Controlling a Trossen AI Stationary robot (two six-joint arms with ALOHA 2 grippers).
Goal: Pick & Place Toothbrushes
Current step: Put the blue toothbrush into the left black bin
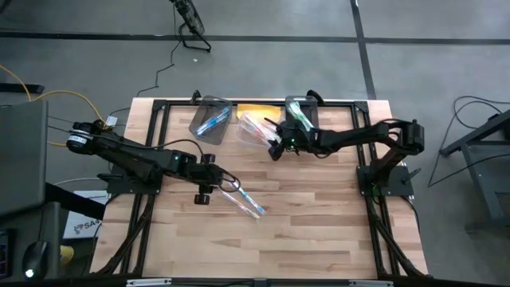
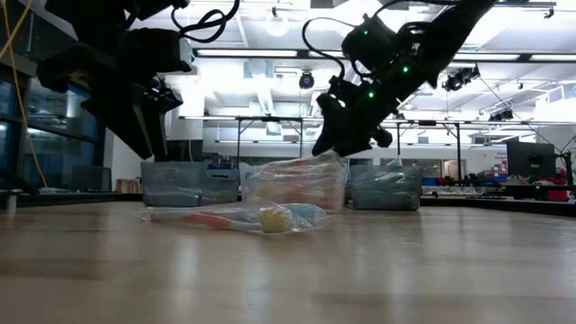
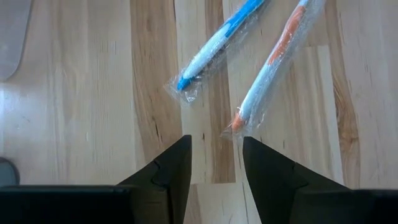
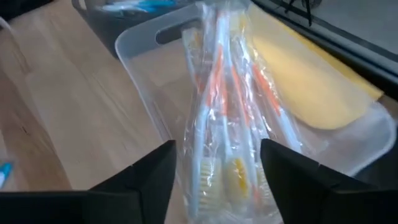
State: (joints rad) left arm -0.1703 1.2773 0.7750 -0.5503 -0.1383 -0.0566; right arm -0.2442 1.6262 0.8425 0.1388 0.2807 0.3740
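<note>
Clear plastic catches my eye first in the high view: three bins sit along the far edge of the wooden surface (image 1: 319, 231). I see a left bin (image 1: 210, 119) holding blue-handled toothbrushes, a middle bin (image 1: 253, 129) with orange-handled ones, and a right bin (image 1: 298, 114) with green ones. The right end effector (image 1: 276, 148) hangs just at the middle bin's near side. The left end effector (image 1: 229, 182) sits mid-surface, right beside two wrapped toothbrushes (image 1: 247, 202) lying loose on the wood.

From the low view, the loose wrapped pair (image 2: 261, 217) lies flat in front of the middle bin (image 2: 297, 184), and the right end effector (image 2: 331, 144) hovers at that bin's rim.

Left wrist view — my left fingers (image 3: 168, 174) stand moderately apart, gripping nothing; a blue-handled toothbrush (image 3: 214, 46) and an orange-handled toothbrush (image 3: 273, 59), each in a clear wrapper, lie just past the tips, the orange one's wrapper end nearest.

Right wrist view — the right fingers (image 4: 155, 171) stand wide, either side of a bundle of wrapped orange toothbrushes (image 4: 227, 112) lying in the middle bin (image 4: 149, 68); I can't tell whether they touch it.
</note>
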